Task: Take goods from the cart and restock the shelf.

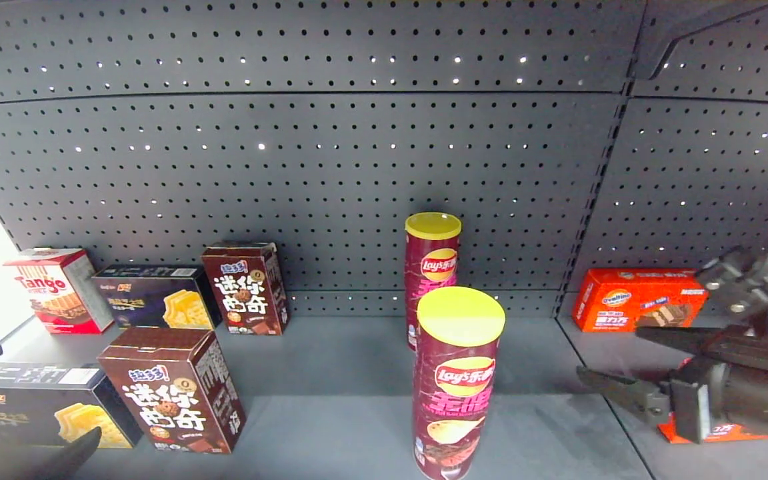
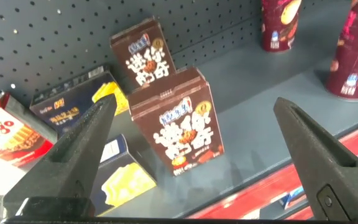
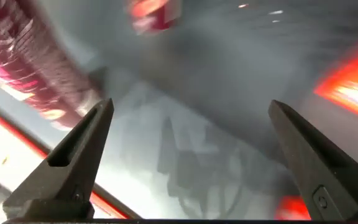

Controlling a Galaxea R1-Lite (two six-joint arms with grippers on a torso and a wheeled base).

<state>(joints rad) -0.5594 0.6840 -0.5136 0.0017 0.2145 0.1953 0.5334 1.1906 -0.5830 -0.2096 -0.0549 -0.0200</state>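
The right hand (image 1: pixel 607 351) hung over the right part of the shelf (image 1: pixel 344 373), its fingers apart and holding nothing. The left hand (image 2: pixel 194 102) was likewise spread and empty, low at the shelf's left front.

Just beside the right hand, but clear of it, a tall chip can (image 1: pixel 457 383) stood upright near the front edge. A second can (image 1: pixel 432 273) stood behind it against the back wall. Beyond the divider lay an orange box (image 1: pixel 637 299), and another orange box (image 1: pixel 711 433) sat partly hidden under the right arm.

Near the left hand stood a brown cookie box (image 1: pixel 177 393), with its twin (image 1: pixel 245 288) farther back. Two black boxes (image 1: pixel 24 403) (image 1: pixel 154 297) and a red-and-white wafer box (image 1: pixel 57 290) filled out the left end.

Stocking looked partly done, since goods stood in short rows with bare shelf between them. With both hands free, the next item probably had to be fetched from the cart.

Both cans wore yellow lids and every box was closed, so their contents could not be seen.
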